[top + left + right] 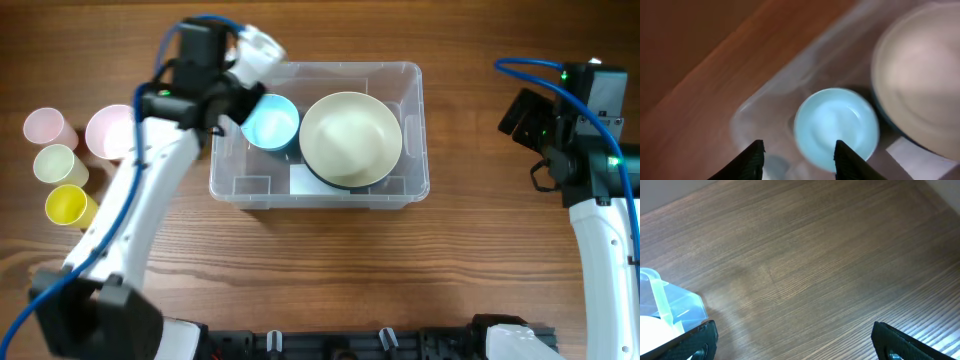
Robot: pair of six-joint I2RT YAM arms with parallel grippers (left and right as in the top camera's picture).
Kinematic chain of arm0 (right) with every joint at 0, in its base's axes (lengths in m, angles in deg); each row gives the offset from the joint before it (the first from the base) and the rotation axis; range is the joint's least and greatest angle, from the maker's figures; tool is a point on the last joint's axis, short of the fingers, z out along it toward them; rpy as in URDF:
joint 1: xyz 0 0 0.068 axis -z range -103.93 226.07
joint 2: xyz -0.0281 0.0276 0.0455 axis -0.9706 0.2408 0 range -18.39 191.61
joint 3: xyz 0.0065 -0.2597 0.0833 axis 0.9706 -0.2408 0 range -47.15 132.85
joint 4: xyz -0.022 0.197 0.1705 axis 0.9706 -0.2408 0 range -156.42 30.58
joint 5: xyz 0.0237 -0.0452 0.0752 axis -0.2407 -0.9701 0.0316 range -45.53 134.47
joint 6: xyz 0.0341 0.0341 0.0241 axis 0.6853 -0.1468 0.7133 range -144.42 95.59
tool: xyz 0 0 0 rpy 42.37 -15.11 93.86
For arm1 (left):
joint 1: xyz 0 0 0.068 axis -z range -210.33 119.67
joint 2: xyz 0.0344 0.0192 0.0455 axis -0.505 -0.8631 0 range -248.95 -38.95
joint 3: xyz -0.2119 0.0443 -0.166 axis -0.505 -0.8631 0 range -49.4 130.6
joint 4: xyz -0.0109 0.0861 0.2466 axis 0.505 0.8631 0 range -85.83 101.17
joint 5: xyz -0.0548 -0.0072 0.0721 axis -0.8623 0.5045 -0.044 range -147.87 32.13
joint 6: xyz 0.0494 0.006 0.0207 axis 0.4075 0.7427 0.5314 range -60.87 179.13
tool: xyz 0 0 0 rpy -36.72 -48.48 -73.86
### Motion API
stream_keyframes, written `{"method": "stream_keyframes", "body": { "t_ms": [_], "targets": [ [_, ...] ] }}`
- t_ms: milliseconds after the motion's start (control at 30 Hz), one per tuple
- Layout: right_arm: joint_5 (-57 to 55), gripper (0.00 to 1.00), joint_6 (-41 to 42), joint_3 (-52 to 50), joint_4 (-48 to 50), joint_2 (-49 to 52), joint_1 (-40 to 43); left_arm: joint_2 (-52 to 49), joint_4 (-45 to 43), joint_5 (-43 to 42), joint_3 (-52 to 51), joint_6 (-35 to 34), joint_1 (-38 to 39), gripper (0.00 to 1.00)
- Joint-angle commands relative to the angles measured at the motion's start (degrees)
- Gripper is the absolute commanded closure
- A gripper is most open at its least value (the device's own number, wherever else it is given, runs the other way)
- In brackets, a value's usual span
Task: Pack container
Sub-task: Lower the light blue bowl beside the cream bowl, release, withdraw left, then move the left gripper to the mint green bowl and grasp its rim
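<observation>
The clear plastic container [345, 66] lies mid-table with a white label [303, 180] on its base. Inside it sit a light blue bowl [270, 122] at the left end and a large cream bowl [350, 138] beside it. My left gripper [243, 108] hovers over the container's left end, well above the blue bowl [836, 127]. Its jaws are open with nothing between them [799, 161]; the right finger [850, 162] overlaps the bowl's rim in the wrist view. My right gripper [520, 115] is off to the right, wide open over bare wood [795, 340].
Left of the container stand a pink bowl [110, 130], a pink cup [45, 126], a pale yellow cup [55, 163] and a bright yellow cup [68, 205]. The container's corner [670, 305] shows at the left edge of the right wrist view.
</observation>
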Motion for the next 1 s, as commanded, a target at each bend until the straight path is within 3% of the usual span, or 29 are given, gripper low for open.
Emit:
{"method": "stream_keyframes", "body": {
  "t_ms": [0, 33, 67, 133, 200, 333, 367, 400, 433, 467, 533, 567, 667, 733, 767, 967],
  "targets": [
    [-1.2, 0.00, 0.7, 0.7, 0.0, -0.2, 0.0, 5.2, 4.2, 10.4, 0.6, -31.3, -4.9, 0.58],
    [-1.2, 0.00, 0.6, 0.7, 0.0, -0.2, 0.0, 6.8, 5.9, 10.4, 0.6, -36.4, -6.4, 0.61],
    [-1.2, 0.00, 0.7, 0.7, 0.0, -0.2, 0.0, 8.3, 7.5, 10.3, 0.6, -40.3, -7.7, 0.57],
    [-1.2, 0.00, 0.7, 0.7, 0.0, -0.2, 0.0, 10.2, 9.2, 9.4, 0.6, -43.6, -9.1, 0.50],
    [-1.2, 0.00, 0.7, 0.7, 0.0, -0.2, 0.0, 12.2, 11.5, 9.2, 0.6, -45.7, -9.8, 0.53],
    [-1.2, 0.00, 0.7, 0.7, 0.0, -0.2, 0.0, 15.2, 16.8, 9.9, 0.6, -46.2, -10.0, 0.24],
    [-1.2, 0.00, 0.7, 0.7, 0.0, -0.2, 0.0, 15.3, 16.9, 9.8, 0.6, -48.1, -10.2, 0.03],
    [-1.2, 0.00, 0.7, 0.7, 0.0, -0.2, 0.0, 15.3, 17.0, 9.9, 0.6, -50.8, -10.3, 0.00],
    [-1.2, 0.00, 0.7, 0.7, 0.0, -0.2, 0.0, 15.1, 17.3, 9.9, 0.6, -54.8, -10.4, 0.07],
    [-1.2, 0.00, 0.7, 0.7, 0.0, -0.2, 0.0, 14.8, 18.0, 10.5, 0.6, -60.2, -10.7, 0.22],
    [-1.2, 0.00, 0.7, 0.7, 0.0, -0.2, 0.0, 13.9, 20.9, 13.4, 0.6, -74.1, -11.4, 0.62],
    [-1.2, 0.00, 0.7, 0.7, 0.0, -0.2, 0.0, 13.2, 22.4, 15.0, 0.6, -80.6, -11.8, 0.66],
    [-1.2, 0.00, 0.7, 0.7, 0.0, -0.2, 0.0, 10.7, 24.9, 18.4, 0.6, -90.7, -12.5, 0.66],
    [-1.2, 0.00, 0.7, 0.7, 0.0, -0.2, 0.0, 8.7, 25.1, 18.9, 0.6, -92.8, -12.8, 0.49],
    [-1.2, 0.01, 0.7, 0.7, 0.0, -0.2, 0.0, 7.6, 25.1, 18.8, 0.6, -93.4, -13.1, 0.47],
    [-1.2, 0.00, 0.7, 0.7, 0.0, -0.2, 0.0, 0.0, 26.9, 18.8, 0.6, -102.5, -15.2, 0.50]
  ]
}}
